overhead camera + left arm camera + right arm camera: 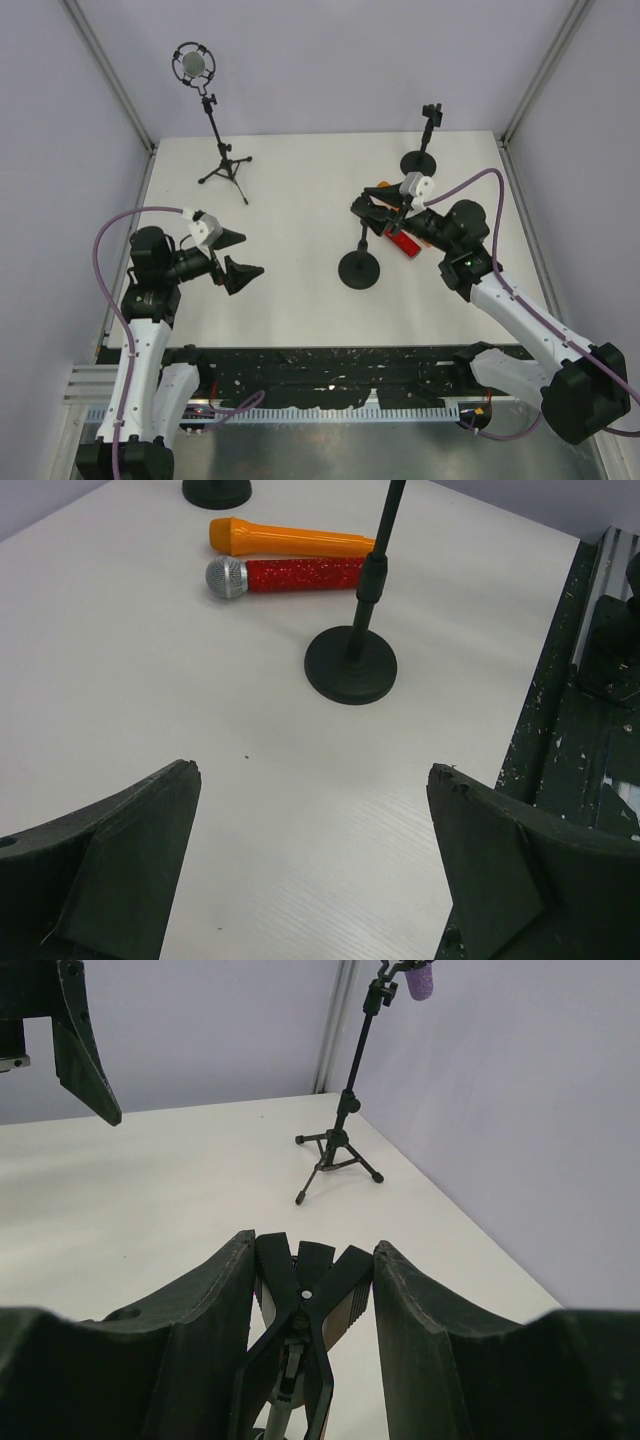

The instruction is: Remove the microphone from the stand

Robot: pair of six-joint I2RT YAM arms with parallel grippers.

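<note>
A microphone [193, 64] in a round shock mount sits on top of a black tripod stand [225, 165] at the back left; the right wrist view shows its head [420, 978] above the same tripod [340, 1150]. My right gripper [372, 205] [312, 1245] is shut on the black spring clip [305, 1280] at the top of a round-base stand [360, 269] [350, 665] in the middle of the table. That clip holds nothing. My left gripper [240, 255] [315, 772] hangs open over bare table at the left, holding nothing.
A red glitter microphone [285, 575] [402, 243] and an orange one [290, 537] lie side by side on the table beyond the middle stand. A second round-base stand [418, 162] with an empty clip stands at the back right. Walls close three sides.
</note>
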